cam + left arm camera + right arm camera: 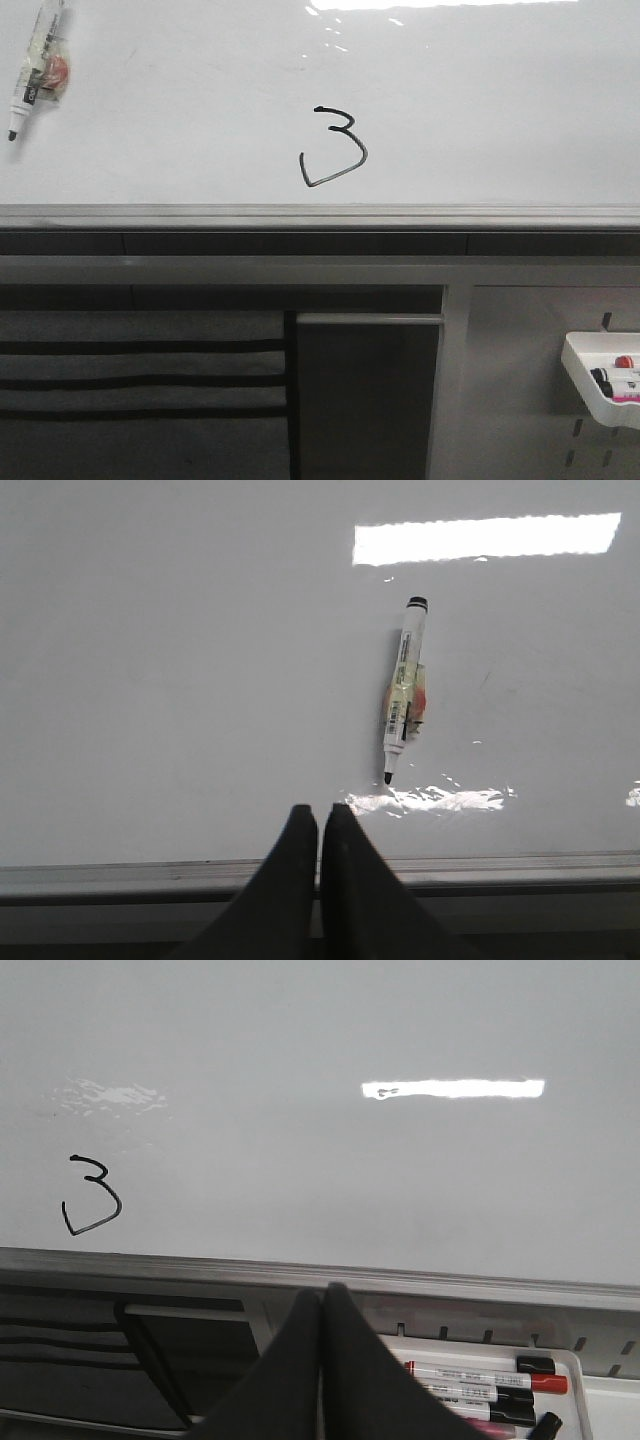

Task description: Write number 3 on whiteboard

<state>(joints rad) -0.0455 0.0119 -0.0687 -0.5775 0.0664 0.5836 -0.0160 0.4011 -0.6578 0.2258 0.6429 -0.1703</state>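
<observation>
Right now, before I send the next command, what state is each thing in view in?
number 3: drawn in black on the board, complete.
whiteboard: otherwise unmarked, with glare.
marker on the board: fixed upright, uncapped, tip exposed.
left gripper: jaws shut, empty, back at the rail.
right gripper: jaws shut, empty, above the tray.
marker tray: holds capped markers.

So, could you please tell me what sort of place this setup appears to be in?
Probably an office or lab writing station: a large whiteboard bearing the number 3, a marker fixed to it, and a tray of markers below.
</observation>
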